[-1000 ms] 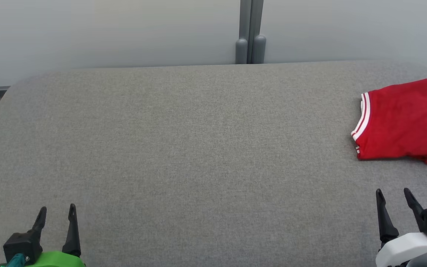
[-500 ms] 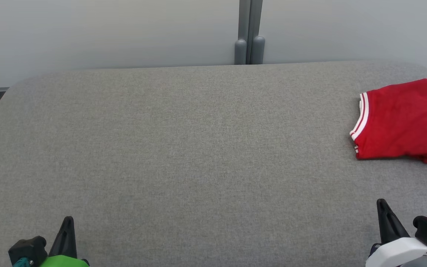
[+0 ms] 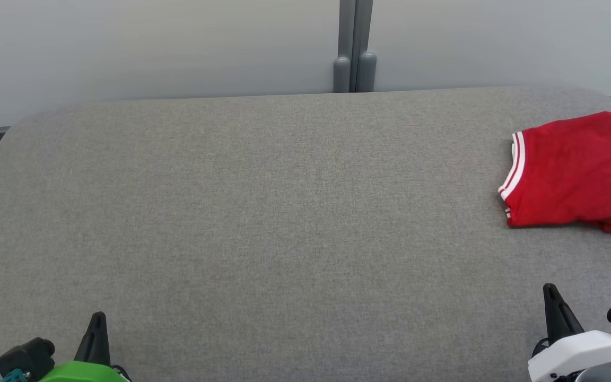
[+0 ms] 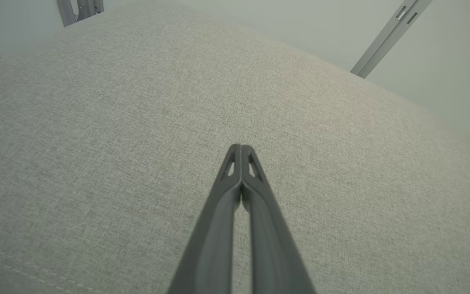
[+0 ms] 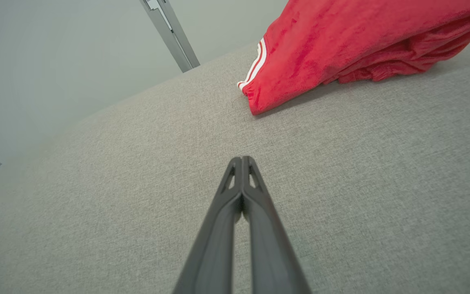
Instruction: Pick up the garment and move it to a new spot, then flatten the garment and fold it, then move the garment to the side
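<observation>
The light is soft and even, and the grey fabric surface (image 3: 284, 212) is bright in all 3 views. Ahead of the right gripper (image 5: 242, 158), the garment (image 5: 341, 41) throws a thin dark shadow on the fabric. Both wrist views are wide-angle: beyond the left gripper (image 4: 241, 146) the surface edge curves, and near the camera each gripper is blurred.

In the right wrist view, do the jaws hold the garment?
No, the right gripper is shut on nothing; the garment lies apart from it.
</observation>
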Controlling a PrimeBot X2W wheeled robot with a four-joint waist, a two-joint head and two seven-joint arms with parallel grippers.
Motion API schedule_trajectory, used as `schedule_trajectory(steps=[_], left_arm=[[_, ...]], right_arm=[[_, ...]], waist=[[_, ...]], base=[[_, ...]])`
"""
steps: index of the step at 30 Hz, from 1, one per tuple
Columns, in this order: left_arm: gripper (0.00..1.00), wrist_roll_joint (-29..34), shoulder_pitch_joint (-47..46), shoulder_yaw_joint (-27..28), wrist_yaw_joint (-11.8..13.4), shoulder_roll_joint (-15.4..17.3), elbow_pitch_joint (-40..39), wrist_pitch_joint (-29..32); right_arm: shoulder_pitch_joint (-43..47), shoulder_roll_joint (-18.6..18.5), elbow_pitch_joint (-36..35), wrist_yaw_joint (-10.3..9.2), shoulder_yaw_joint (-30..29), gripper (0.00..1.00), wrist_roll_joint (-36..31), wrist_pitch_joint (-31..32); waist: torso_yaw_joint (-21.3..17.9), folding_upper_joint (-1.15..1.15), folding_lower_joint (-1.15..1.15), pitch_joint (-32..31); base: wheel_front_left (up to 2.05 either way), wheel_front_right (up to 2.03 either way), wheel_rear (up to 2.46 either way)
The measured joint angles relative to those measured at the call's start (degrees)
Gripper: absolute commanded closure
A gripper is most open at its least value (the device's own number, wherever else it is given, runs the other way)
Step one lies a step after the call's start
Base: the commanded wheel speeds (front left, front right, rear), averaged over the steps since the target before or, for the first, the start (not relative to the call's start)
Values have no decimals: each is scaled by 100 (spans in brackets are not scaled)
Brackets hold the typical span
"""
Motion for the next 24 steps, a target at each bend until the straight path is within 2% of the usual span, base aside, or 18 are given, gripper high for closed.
schedule_trajectory(steps=[24], left_arm=[[100, -1493, -179, 353, -303, -199, 5, 474]], right_arm=[[-378, 188, 116, 304, -356, 100, 1718, 439]], waist=[[-54, 0, 0, -9]], base=[[0, 0, 0]])
